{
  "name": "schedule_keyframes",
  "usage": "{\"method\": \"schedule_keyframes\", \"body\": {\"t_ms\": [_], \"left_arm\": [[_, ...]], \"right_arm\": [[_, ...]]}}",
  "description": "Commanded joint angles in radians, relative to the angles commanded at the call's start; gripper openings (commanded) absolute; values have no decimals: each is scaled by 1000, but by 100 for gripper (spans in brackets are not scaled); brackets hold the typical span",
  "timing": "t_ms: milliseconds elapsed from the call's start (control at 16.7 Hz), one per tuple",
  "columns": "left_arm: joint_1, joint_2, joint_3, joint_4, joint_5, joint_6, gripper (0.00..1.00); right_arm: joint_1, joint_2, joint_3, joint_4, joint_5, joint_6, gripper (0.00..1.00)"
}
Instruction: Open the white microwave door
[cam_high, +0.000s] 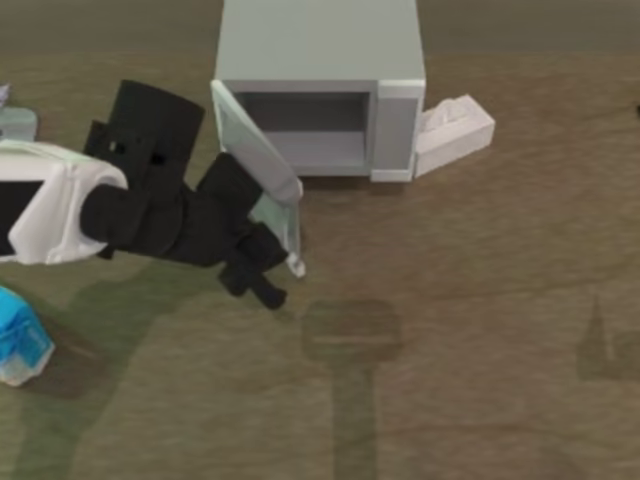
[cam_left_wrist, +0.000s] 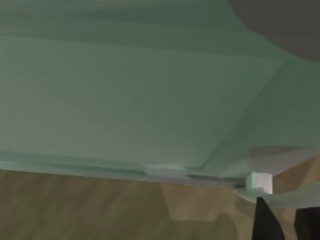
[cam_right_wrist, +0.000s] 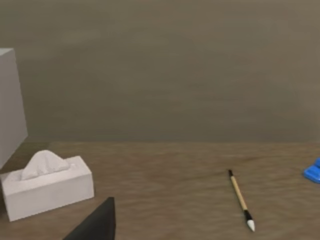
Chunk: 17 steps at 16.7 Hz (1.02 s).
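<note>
Wooden table (cam_high: 480, 300); boxy microwave (cam_high: 320, 60) ajar.

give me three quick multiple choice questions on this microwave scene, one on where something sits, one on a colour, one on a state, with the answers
1. Where does the tissue box sit in the top view?
A. at the right side of the white microwave
B. inside the oven cavity
C. on top of the oven

2. What colour is the object at the table's left edge?
A. red
B. blue
C. yellow

3. What state is the microwave door in?
A. fully shut
C. lying flat on the table
B. swung partly open

Answers:
1. A, the box lies against the oven's right side beside the control panel.
2. B, it shows bright blue in the top view.
3. B, the door angles out from its left hinge and the cavity shows, with the left tool at the door's free edge near the handle. The right arm is out of the top view.
</note>
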Motion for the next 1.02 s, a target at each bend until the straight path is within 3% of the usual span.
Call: {"method": "schedule_keyframes", "body": {"t_ms": [1020], "left_arm": [[7,0,-1,-6,7,13,0]], "right_arm": [[0,0,0,0,0,0,100]]}}
